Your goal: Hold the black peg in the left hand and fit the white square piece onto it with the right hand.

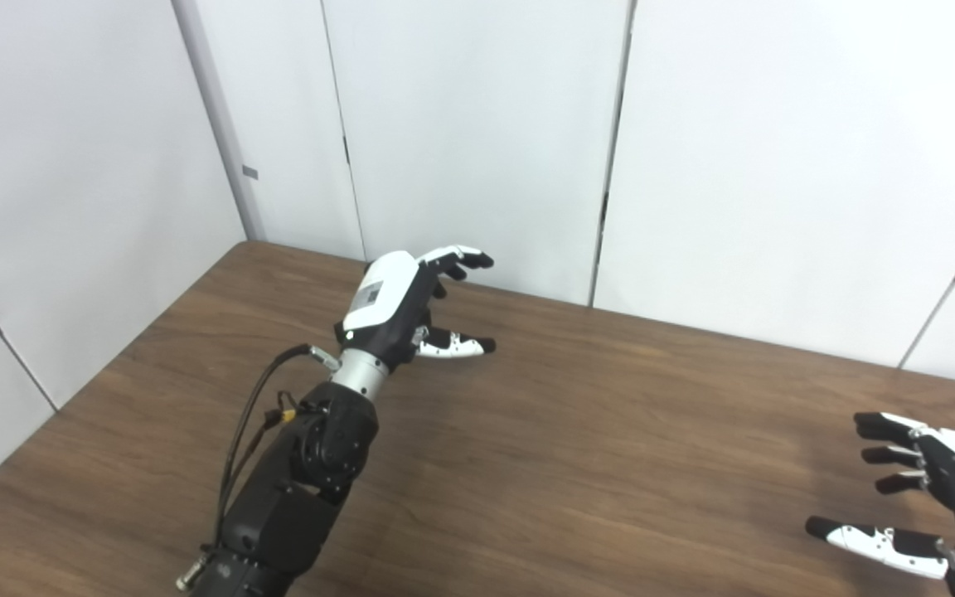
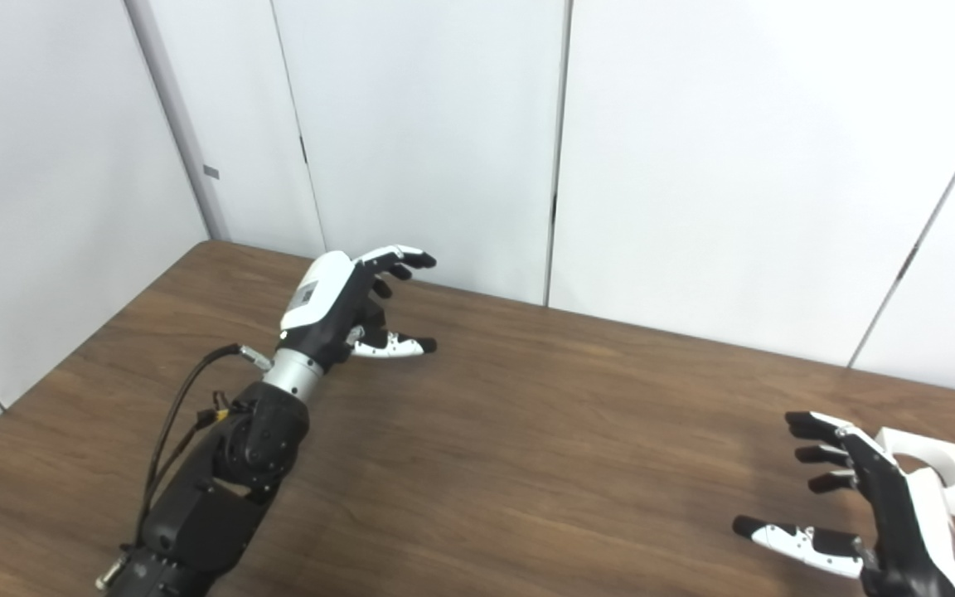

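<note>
Over brown wood table, near far-left corner: left hand, raised off surface, arm reaching in from bottom left w/ black cable looped alongside. Fingers spread & gently curled, thumb held apart below them, wide gap between; grasping nothing. Palm facing right, white back plate w/ small square label turned up-left.

At bottom-right edge: right hand, also spread wide, black fingertips pointing left, thumb stretched out low toward centre. Holding nothing; partly cropped by frame in left eye view. Can't tell whether touching tabletop or hovering just above.

Just behind right hand, both views: white square piece w/ round hole through it, sitting on table at right side, mostly hidden by back of hand. Looks close beside hand, not inside fingers; contact w/ hand's back can't be judged. Only partly visible in left eye view.

Black peg: not seen in either view, neither in left hand nor on visible tabletop.

Hands well apart, bare wood grain between them. Behind table: white wall panels w/ vertical seams, grey post at left corner, panels meeting table's far edge.
</note>
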{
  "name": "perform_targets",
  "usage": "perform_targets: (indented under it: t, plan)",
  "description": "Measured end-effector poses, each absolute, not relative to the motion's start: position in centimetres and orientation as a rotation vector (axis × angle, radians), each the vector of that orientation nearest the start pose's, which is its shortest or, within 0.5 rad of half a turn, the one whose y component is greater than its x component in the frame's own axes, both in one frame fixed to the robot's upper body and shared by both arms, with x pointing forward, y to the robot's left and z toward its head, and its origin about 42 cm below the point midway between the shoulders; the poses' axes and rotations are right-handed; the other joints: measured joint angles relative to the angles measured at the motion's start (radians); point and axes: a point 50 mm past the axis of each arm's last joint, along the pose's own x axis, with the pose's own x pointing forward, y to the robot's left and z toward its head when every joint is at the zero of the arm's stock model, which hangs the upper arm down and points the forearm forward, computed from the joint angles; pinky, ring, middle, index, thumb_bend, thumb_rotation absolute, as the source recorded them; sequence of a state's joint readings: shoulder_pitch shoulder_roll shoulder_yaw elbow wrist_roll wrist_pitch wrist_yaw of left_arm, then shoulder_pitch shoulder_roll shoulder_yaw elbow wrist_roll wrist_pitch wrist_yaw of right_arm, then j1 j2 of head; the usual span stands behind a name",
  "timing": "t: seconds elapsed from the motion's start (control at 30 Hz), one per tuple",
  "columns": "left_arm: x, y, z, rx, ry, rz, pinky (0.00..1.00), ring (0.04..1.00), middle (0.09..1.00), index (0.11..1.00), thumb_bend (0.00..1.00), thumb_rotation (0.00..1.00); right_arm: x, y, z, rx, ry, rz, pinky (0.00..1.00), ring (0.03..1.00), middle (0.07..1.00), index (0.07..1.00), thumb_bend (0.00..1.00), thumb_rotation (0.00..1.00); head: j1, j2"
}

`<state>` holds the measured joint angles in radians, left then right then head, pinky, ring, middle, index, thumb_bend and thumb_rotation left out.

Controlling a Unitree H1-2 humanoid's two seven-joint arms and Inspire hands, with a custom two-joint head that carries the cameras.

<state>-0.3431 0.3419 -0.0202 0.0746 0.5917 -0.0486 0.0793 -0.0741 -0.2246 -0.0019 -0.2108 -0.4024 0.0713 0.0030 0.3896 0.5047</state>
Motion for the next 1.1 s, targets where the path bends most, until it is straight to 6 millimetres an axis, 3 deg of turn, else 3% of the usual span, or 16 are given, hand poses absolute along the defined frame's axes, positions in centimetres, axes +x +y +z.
perform_targets:
  t: [0.1,0.3,0.47,0.67,0.83,1.1]
  plan:
    - [38.8,30.1,21.4,0.974,-0.370,0.130,0.62,0.767,0.794,0.737,0.86,0.09,30.1,-26.9,17.8,-0.620,-0.220,-0.044,0.53,0.677,0.736,0.721,0.65,0.00,0.000,0.000]
    - [39.6,31.7,22.9,1.118,-0.362,0.209,0.71,0.850,0.849,0.770,0.87,0.19,30.1,-27.0,17.8,-0.621,-0.219,-0.045,0.54,0.674,0.733,0.718,0.65,0.00,-0.003,-0.002]
    - [40.4,32.3,24.0,1.151,-0.336,0.266,0.70,0.890,0.876,0.789,0.90,0.24,30.0,-27.0,18.0,-0.621,-0.222,-0.047,0.53,0.673,0.734,0.717,0.65,0.00,-0.003,-0.002]
    - [40.8,33.6,23.5,1.257,-0.281,0.293,0.70,0.904,0.899,0.820,0.94,0.29,29.9,-27.0,18.3,-0.619,-0.225,-0.049,0.53,0.671,0.730,0.713,0.65,0.00,0.002,0.005]
    - [41.0,34.8,22.6,1.322,-0.198,0.335,0.81,0.981,0.974,0.876,0.99,0.41,29.9,-27.0,18.3,-0.619,-0.225,-0.048,0.53,0.671,0.733,0.716,0.65,0.00,0.002,0.006]
    - [41.6,36.1,21.3,1.377,-0.035,0.372,0.92,1.000,1.000,0.896,1.00,0.63,29.9,-27.0,18.2,-0.619,-0.222,-0.048,0.53,0.671,0.733,0.717,0.65,0.00,0.005,0.011]
